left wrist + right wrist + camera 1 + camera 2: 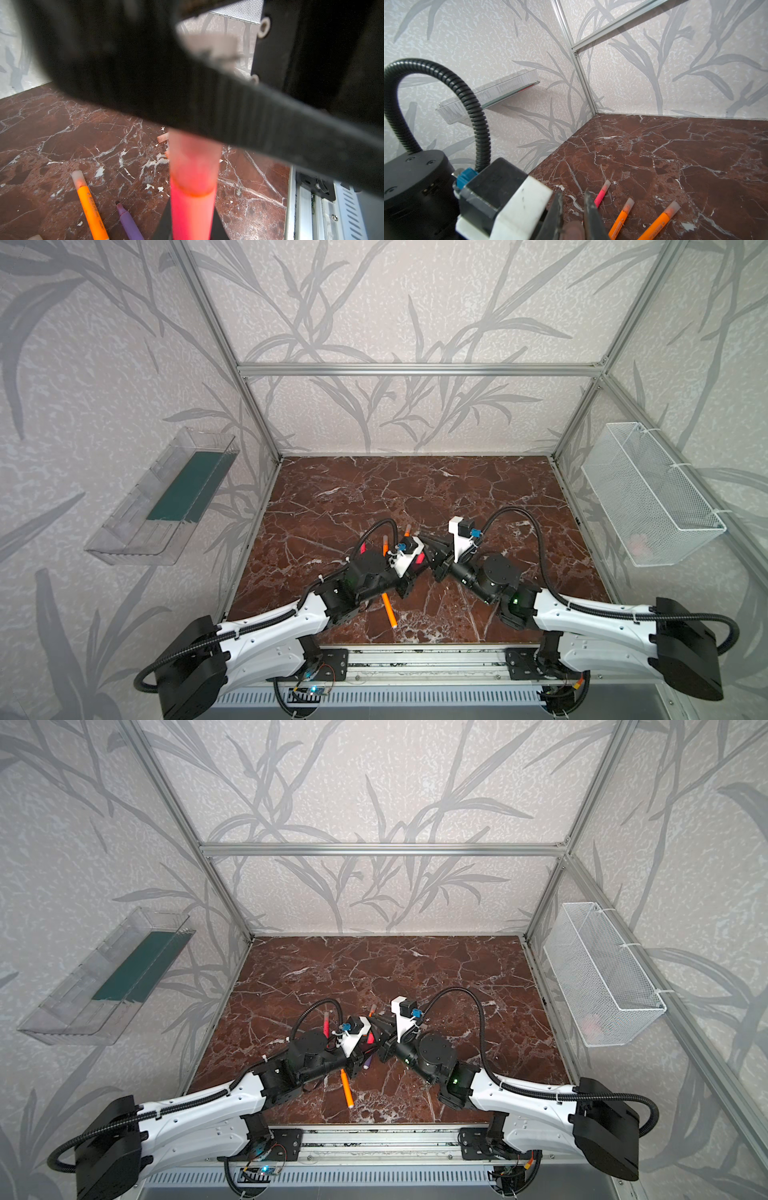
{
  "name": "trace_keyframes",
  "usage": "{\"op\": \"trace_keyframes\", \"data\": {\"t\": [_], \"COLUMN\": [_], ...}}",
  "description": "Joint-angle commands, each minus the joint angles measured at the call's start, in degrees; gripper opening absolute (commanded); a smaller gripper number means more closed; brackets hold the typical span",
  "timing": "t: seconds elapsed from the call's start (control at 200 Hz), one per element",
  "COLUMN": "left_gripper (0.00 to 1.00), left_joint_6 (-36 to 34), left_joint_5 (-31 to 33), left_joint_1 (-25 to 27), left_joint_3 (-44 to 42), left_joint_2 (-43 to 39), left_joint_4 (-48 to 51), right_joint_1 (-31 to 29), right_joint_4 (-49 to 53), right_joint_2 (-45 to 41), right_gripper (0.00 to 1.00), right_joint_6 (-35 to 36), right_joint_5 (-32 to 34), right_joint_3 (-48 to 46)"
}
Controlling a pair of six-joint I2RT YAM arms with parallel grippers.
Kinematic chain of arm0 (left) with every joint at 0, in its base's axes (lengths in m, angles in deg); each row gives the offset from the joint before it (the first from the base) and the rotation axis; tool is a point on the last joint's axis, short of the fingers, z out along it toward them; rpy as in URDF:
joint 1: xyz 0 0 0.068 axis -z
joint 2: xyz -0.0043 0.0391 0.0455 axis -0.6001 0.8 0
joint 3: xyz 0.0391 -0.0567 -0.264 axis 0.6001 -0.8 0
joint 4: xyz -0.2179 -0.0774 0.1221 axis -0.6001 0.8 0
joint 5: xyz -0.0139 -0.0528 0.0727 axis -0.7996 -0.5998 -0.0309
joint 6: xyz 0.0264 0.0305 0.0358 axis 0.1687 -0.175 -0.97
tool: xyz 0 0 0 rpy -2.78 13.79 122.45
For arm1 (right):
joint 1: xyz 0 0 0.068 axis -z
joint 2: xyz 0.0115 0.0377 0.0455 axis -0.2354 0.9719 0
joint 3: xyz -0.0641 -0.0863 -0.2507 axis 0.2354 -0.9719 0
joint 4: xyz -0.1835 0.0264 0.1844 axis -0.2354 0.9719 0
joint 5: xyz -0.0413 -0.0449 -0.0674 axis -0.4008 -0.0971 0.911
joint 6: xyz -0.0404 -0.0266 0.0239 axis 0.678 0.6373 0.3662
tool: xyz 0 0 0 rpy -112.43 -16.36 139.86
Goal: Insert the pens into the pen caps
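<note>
Left wrist view: the left gripper (192, 226) is clamped on a pink pen (192, 207), and the pen's tip sits inside a pale cap (194, 162). The right gripper (573, 194) is squeezed together, apparently on that same cap, but it's pretty blurry there. An orange capped pen (90, 205) and an uncapped purple pen (128, 222) lie on the marble table (52, 135), with a loose cap (163, 138) nearby.

Pale textured wallpaper (415, 302) printed with grey leafy stems covers the back and side walls; a silver aluminium frame (415, 369) runs along the corners and across the back; the tabletop (415, 489) is red-brown marble with white veins, evenly lit; a clear plastic tray (137, 545) with a dark green base hangs on the left wall; a white wire-mesh basket (648, 497) hangs on the right; an aluminium rail (415, 659) edges the front.
</note>
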Motion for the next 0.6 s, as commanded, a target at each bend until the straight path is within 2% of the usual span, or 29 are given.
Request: {"op": "trace_keyframes", "data": {"t": [0.0,0.195,0.43,0.595], "left_gripper": [0.00,0.00,0.00,0.00], "left_joint_6": [1.1,1.3,9.7,13.8], "left_joint_5": [11.0,11.1,1.8,-2.2], "left_joint_1": [-2.5,-3.5,-10.1,-13.5], "left_joint_3": [7.6,8.2,8.5,7.0], "left_joint_2": [-4.2,-4.7,-5.0,-6.5], "left_joint_4": [-17.5,-16.8,-16.7,-17.9], "right_joint_1": [-6.0,-8.0,-8.1,-8.1], "right_joint_4": [14.3,12.3,10.7,11.2], "right_joint_2": [0.9,-0.8,-3.8,-6.6], "right_gripper": [0.00,0.00,0.00,0.00], "right_joint_6": [-1.6,-1.3,0.6,1.6], "right_joint_5": [-12.9,-13.7,-14.0,-12.3], "right_joint_3": [-5.4,-7.5,-10.3,-11.8]}}
